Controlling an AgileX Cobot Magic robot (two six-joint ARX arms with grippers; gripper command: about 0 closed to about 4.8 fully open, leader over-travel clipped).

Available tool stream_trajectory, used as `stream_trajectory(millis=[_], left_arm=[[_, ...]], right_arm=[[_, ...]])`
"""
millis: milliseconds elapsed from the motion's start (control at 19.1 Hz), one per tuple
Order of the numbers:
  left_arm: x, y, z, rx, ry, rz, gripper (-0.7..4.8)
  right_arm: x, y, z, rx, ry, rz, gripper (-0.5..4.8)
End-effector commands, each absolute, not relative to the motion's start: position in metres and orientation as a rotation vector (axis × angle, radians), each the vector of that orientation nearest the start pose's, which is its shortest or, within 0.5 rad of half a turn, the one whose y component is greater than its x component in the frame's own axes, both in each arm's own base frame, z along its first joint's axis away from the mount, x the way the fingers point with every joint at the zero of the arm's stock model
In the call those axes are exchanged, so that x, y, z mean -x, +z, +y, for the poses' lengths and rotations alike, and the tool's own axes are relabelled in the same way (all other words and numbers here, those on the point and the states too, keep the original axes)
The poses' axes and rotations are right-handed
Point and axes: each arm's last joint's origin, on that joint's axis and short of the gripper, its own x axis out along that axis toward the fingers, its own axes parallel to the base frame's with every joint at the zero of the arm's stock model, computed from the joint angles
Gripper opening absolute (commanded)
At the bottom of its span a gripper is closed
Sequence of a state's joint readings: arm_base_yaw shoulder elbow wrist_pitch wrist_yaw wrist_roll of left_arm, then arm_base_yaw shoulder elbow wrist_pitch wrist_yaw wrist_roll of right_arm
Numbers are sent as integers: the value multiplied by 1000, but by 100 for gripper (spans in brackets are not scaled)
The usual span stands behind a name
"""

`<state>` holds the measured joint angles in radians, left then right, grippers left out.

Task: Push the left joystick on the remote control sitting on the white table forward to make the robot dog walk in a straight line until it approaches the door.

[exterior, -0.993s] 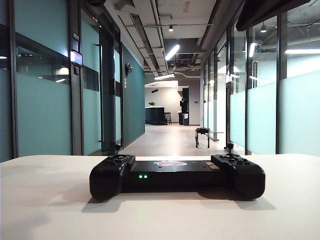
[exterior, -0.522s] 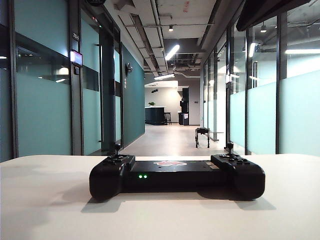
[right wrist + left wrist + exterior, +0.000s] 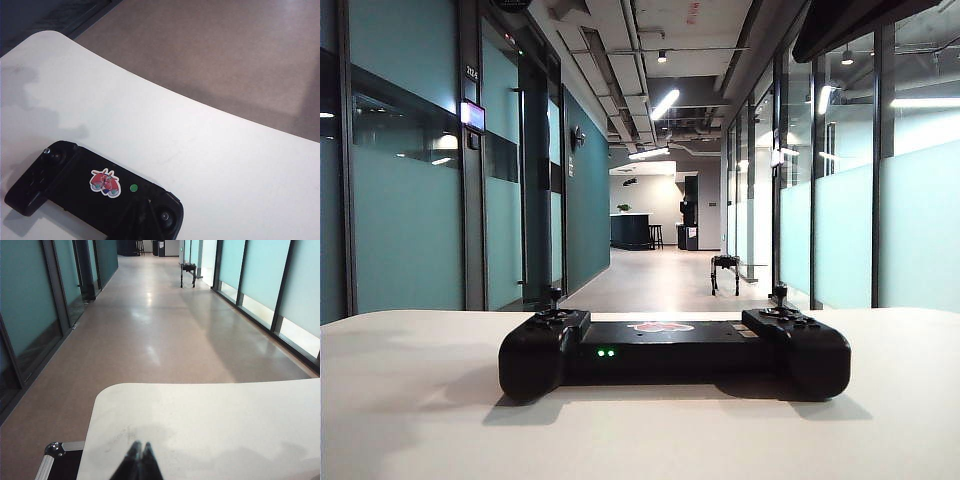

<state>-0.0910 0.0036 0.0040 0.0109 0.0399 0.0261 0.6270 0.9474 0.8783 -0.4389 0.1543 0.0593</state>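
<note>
The black remote control (image 3: 670,352) lies on the white table (image 3: 410,420), its left joystick (image 3: 553,296) upright and untouched. In the right wrist view the remote control (image 3: 75,185) fills the near corner, with the left joystick (image 3: 55,156) on its far handle. My right gripper (image 3: 148,201) is shut and empty, its dark tips overlapping the handle beside the right-hand stick (image 3: 164,216). My left gripper (image 3: 141,446) is shut and empty over bare table (image 3: 210,415). Only my right gripper shows in the exterior view. The robot dog (image 3: 724,270) stands down the corridor. Which door is meant, I cannot tell.
Teal glass walls (image 3: 410,230) line both sides of the corridor floor (image 3: 150,330), where the dog (image 3: 188,271) stands near the right-hand wall. A black case with metal edging (image 3: 57,460) sits beside the table's left edge. My right gripper (image 3: 860,25) overhangs the exterior view's upper right.
</note>
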Motion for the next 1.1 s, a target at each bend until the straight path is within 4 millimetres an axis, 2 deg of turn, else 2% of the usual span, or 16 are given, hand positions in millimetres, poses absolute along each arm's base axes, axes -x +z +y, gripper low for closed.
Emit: stream_trajectory(millis=[52,836,1097], left_arm=[[-97,168,-10,-26,-130,-25,-5],[-97,167,-10,-26,-132,-21,-4],[-97,167,-10,-26,-132,-20,-4]], right_arm=[[-164,318,113,131,448,463,0],[-166,314,112,133,414,452,0],[-161,299,85,44,318,218,0]])
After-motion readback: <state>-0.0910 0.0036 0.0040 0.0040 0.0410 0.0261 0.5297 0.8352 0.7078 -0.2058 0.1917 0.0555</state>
